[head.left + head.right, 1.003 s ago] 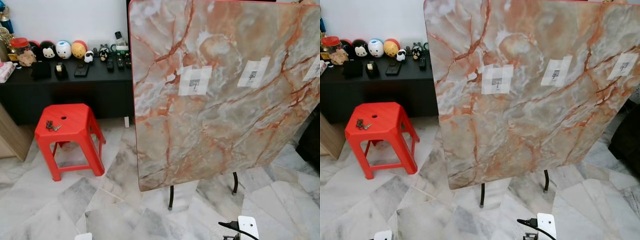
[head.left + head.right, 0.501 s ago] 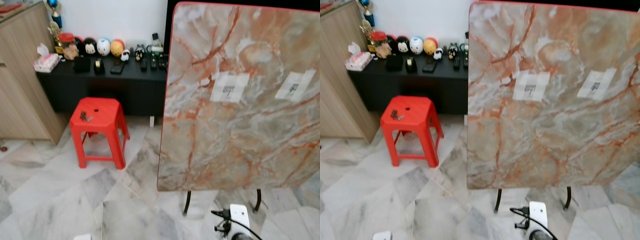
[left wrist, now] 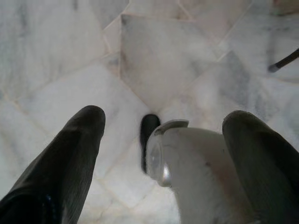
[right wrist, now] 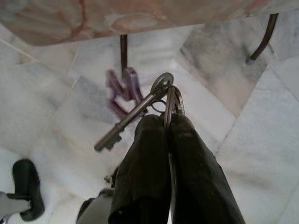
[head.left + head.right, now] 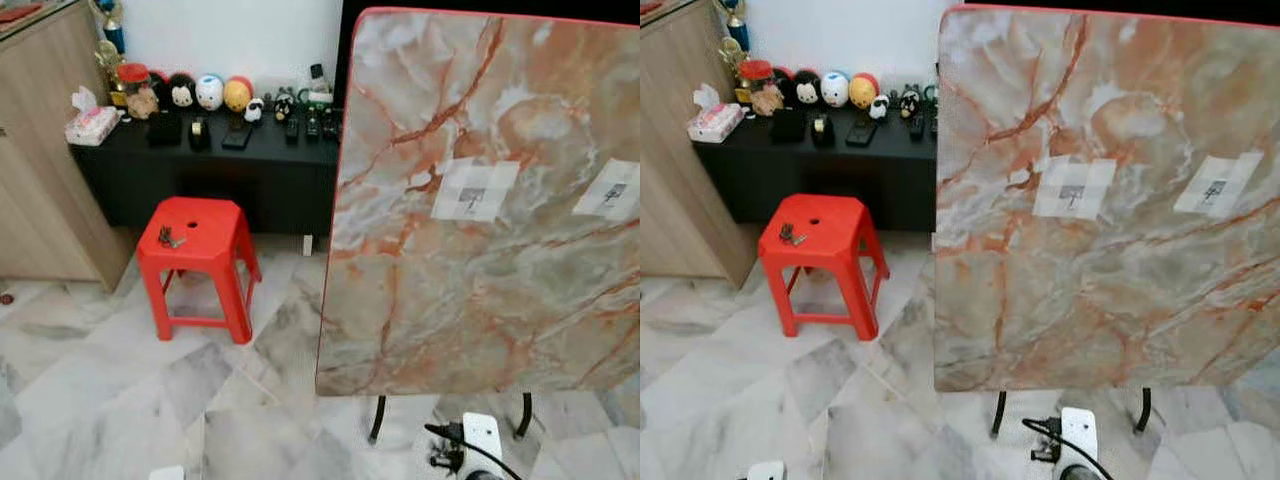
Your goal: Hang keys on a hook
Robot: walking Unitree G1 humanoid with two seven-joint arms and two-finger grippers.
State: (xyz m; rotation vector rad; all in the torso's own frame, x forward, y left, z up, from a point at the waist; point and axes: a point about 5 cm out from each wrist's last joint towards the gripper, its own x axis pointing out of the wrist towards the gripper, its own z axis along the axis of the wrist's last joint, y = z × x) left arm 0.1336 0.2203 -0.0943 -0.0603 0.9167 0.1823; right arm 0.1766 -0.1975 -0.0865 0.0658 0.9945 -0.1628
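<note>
Two grippers: both hang low over the floor, neither raised toward the board.
Right gripper: fingers pressed together on a key ring; a long key sticks out sideways from the ring and a purple tag dangles blurred beyond it, so the bunch looks to be swinging.
Keys in hand: pinched at the fingertips, hanging over the marble floor near the foot of the board's legs, well below any hook.
Left gripper: fingers spread wide, nothing between them; it points down at the floor and the robot's own foot.
Change: whole view has swung left and drawn back since a second ago; the wooden cabinet has come into frame and only two patches show. Over the last half second the shift is slight. That is the robot turning, not the things moving.
Meaning: my guess, it is squaring up to the board; the hanging step is not yet begun.
Board: marbled panel stood upright on thin legs, with two pale patches, each carrying a small hook; second hook nearer the right edge.
Further out: red stool to the left, a second small bunch of keys lying on its seat; black shelf behind with toy figures.
Next: arm must lift the ring to hook height; a swinging bunch could miss the hook.
</note>
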